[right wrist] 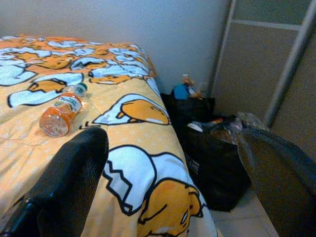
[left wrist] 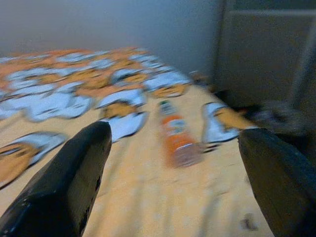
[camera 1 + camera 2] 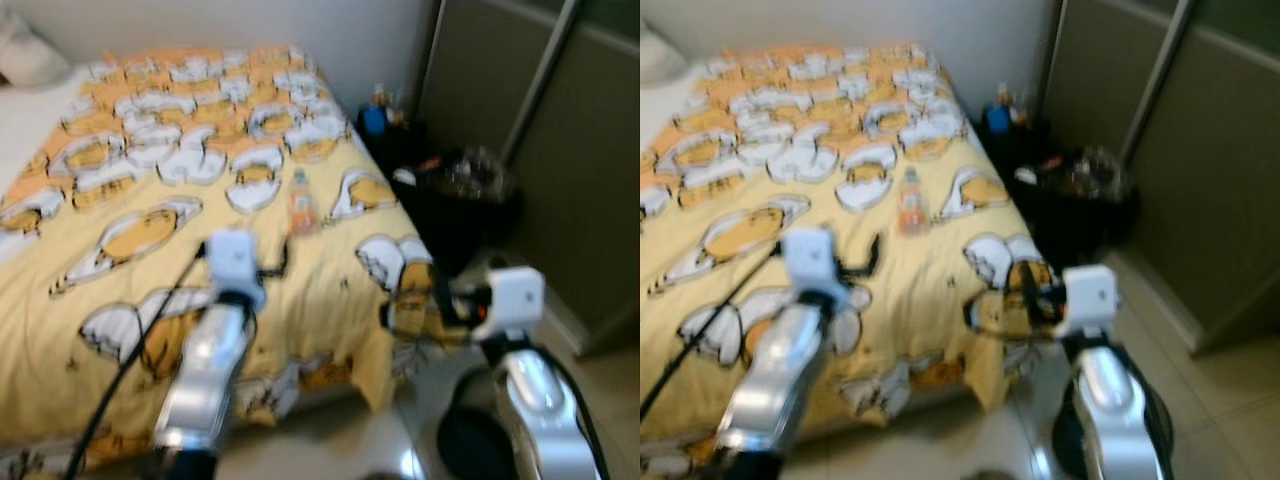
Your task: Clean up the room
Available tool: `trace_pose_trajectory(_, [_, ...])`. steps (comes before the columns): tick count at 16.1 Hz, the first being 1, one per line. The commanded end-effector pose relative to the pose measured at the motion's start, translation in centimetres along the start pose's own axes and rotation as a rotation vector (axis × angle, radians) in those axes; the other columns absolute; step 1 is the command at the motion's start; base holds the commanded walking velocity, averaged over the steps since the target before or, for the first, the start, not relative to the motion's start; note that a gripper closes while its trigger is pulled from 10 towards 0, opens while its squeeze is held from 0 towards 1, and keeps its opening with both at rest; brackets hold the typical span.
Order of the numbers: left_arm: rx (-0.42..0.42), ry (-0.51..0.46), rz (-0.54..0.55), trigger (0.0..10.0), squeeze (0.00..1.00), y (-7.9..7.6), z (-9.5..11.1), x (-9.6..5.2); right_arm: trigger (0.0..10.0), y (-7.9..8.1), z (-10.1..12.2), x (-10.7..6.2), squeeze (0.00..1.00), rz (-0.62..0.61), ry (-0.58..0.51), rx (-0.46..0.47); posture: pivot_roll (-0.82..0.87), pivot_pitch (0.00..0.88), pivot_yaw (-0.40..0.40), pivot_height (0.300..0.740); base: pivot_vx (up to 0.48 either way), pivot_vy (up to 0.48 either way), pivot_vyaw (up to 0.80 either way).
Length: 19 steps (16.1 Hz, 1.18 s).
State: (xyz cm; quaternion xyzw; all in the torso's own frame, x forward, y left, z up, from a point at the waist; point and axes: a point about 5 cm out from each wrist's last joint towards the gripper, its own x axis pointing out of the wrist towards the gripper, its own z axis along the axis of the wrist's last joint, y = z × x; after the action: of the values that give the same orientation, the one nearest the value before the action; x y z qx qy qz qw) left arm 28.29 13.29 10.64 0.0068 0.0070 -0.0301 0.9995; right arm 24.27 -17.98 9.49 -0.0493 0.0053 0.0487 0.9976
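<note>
Still early: an orange bottle [image 3: 302, 204] lies untouched on the bed [image 3: 60, 330], near a black rubbish bag [image 1: 217, 163].
Left tool [image 2: 173, 182] faces it, fingers apart; right tool [image 1: 173, 182] likewise spread, empty.

My right gripper [image 1: 173, 182] hangs with fingers [image 1: 64, 182] spread over the bed [image 1: 148, 163] edge, bottle [image 1: 61, 111] lying on it, black bags [image 1: 217, 158] beside.

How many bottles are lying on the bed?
1. The orange bottle lies on its side on the yellow bedspread, near the bed's right edge, ahead of the left gripper. Others may be hidden beyond view.
</note>
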Motion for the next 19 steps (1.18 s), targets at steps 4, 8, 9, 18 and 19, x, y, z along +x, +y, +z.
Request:
trace_pose_trajectory(4, [0.077,0.071,-0.01,10.0,0.0,2.6,-2.8,-5.1,10.0,-0.7,-0.8,-1.5,0.0,-0.004,0.034,-0.01,-0.18,0.0,0.035,0.74,0.0,0.0,0.31])
trace_pose_trajectory(8, [0.132,0.031,-0.006,10.0,0.0,2.6,-2.4,-5.0,10.0,-1.0,-3.5,-3.1,0.0,0.036,0.126,-0.043,-0.17,0.0,0.036,0.74,0.0,0.0,0.0])
trace_pose_trajectory(9, [0.072,0.01,0.006,10.0,0.0,2.4,-1.5,-4.4,10.0,-0.8,-3.2,-2.5,0.0,0.025,0.111,-0.031,-0.17,0.0,0.038,0.74,0.469,0.0,0.0])
trace_pose_trajectory(18, [-0.001,-0.076,0.045,10.0,0.0,1.7,1.0,-1.8,10.0,-0.2,-2.4,-0.2,0.0,0.034,0.061,-0.011,-0.16,0.0,0.047,0.74,0.463,0.0,0.0])
trace_pose_trajectory(19, [-0.001,-0.08,0.047,10.0,0.0,1.8,1.1,-1.8,10.0,-0.2,-2.5,0.0,0.0,0.037,0.06,-0.012,-0.16,0.0,0.048,0.74,0.465,0.0,0.0])
